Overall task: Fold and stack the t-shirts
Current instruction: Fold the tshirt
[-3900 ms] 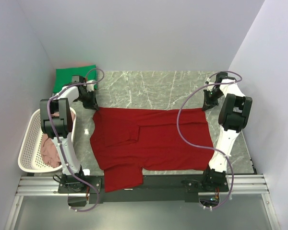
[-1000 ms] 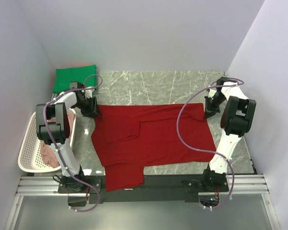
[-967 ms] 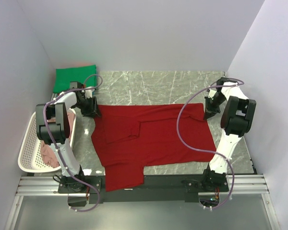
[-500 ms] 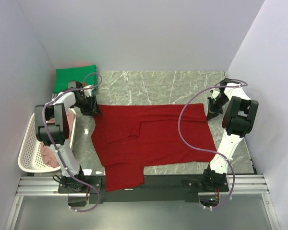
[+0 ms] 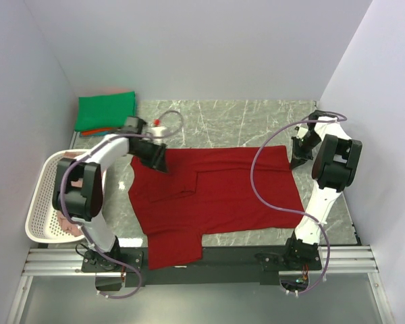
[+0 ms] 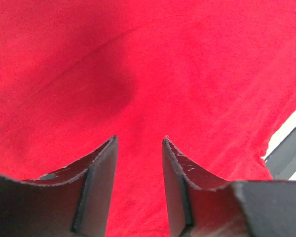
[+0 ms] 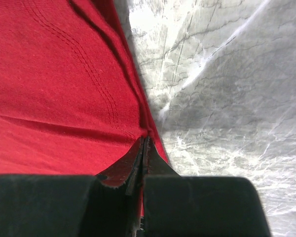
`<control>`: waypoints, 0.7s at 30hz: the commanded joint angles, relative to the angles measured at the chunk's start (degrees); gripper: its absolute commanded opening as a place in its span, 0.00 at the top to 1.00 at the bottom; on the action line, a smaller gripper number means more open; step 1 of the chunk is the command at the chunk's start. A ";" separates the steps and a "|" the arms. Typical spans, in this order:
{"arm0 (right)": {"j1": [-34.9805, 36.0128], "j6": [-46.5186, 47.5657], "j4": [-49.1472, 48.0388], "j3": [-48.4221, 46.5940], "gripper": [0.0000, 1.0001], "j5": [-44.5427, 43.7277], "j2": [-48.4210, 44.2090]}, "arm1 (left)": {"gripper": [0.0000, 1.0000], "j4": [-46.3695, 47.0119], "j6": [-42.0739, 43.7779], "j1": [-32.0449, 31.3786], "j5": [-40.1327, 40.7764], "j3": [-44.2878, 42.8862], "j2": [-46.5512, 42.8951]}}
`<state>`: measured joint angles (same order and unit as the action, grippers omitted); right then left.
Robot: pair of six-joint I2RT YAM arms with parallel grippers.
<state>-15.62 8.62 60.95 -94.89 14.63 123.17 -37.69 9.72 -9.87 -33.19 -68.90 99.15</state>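
the red shirt [image 5: 223, 196] is a plain, dark red, short-sleeved tee of soft cloth with no print. it lies flat across the middle of the grey-veined marble worktop [image 5: 216, 121]. its far edge runs in a nearly straight line from left to right. on the left a sleeve is folded inward over the body, and its edge shows as a step. one flap of cloth reaches the worktop's near edge, left of centre. in the right wrist view a double row of stitching runs along the hem, right beside bare stone.

the left fingers [image 5: 160, 163] are over the shirt's far left corner. the left wrist view shows them partly open, with red cloth filling the gap behind them and nothing gripped. whether the tips touch the cloth cannot be told. the right fingers [image 7: 143, 144] are at the far right corner, pressed fully together with the shirt's hem nipped between their tips.

counted, four shirts can be made out. the first is the red one. one green shirt [image 5: 106, 111] lies folded at the worktop's far left corner. one orange-red shirt [image 5: 94, 132] shows as a sliver under the green one's near edge. one pink shirt [image 5: 69, 225] is crumpled in the basket [image 5: 37, 202]. a pale strip behind the green shirt may be more cloth, but that cannot be told. there is one white lattice basket, just off the worktop's left side.
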 commanded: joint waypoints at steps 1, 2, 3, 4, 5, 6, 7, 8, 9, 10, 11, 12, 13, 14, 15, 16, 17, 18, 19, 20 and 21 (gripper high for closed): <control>0.15 0.43 0.14 -2.93 1.00 0.04 0.75 | 0.56 2.88 1.98 -7.52 2.15 -4.56 -0.11; 0.24 0.43 0.22 -3.37 1.00 0.04 0.75 | 0.57 3.93 1.97 -9.01 2.77 -7.10 1.81; 0.24 0.43 0.40 -3.37 1.00 0.04 0.75 | 0.57 4.12 2.15 -11.73 4.61 -8.43 2.96; 0.24 0.52 0.31 -3.46 1.00 0.04 0.66 | 0.59 4.47 2.15 -12.88 5.32 -9.74 4.02; 0.24 0.52 0.31 -3.72 1.00 0.04 0.58 | 0.60 5.25 2.50 -14.03 5.85 -11.93 6.03; 0.24 0.52 0.40 -3.63 1.00 0.31 0.58 | 0.60 5.43 2.94 -16.13 7.33 -13.00 7.18; 0.32 0.52 0.49 -3.63 1.00 0.40 0.58 | 0.61 5.44 3.20 -17.10 7.96 -14.23 8.24; 0.24 0.52 0.40 -3.55 1.00 0.48 0.58 | 0.61 5.26 4.42 -18.07 8.40 -16.42 10.51; 0.24 0.43 0.23 -3.63 1.00 0.48 0.58 | 0.61 4.30 5.04 -19.91 8.84 -17.66 11.75; 0.24 0.43 0.31 -3.55 1.00 0.83 0.49 | 0.62 3.95 5.66 -20.71 9.54 -18.63 12.81; 0.24 0.43 0.31 -3.63 1.00 1.01 0.49 | 0.61 3.51 6.71 -21.41 9.90 -20.11 14.65; 0.24 0.34 0.22 -3.55 1.00 1.01 0.49 | 0.61 3.42 7.07 -22.73 10.25 -20.65 15.45; 0.24 0.34 0.05 -3.46 1.00 1.10 0.49 | 0.61 3.68 7.33 -23.35 11.38 -21.00 16.06; 0.24 0.34 0.14 -3.37 1.00 1.19 0.49 | 0.60 4.03 7.60 -23.88 11.83 -21.36 17.11; 0.24 0.34 -0.04 -3.28 1.00 1.27 0.40 | 0.60 4.38 7.86 -24.75 12.18 -21.36 17.39; 0.24 0.43 -0.04 -3.19 1.00 1.36 0.31 | 0.58 4.99 8.12 -25.11 12.53 -21.45 17.74; 0.24 0.43 -0.04 -2.93 1.00 1.45 0.22 | 0.57 5.34 8.39 -25.46 13.58 -21.53 18.26; 0.24 0.60 -0.13 -2.76 1.00 1.36 0.14 | 0.57 5.78 8.48 -26.07 14.29 -21.54 18.53; 0.24 0.61 -0.21 -2.58 1.00 1.28 0.05 | 0.56 5.96 8.74 -26.25 14.73 -21.54 18.71; 0.24 0.69 -0.22 -2.58 1.00 1.27 0.05 | 0.56 6.22 9.00 -26.43 15.69 -21.54 19.23; 0.24 0.69 -0.13 -2.58 1.00 1.36 0.05 | 0.56 6.49 9.01 -26.60 16.13 -21.45 19.41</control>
<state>-15.62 8.64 61.06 -96.44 15.68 123.20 -33.41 16.82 -36.18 -19.94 -88.09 118.61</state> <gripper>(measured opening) 0.006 0.438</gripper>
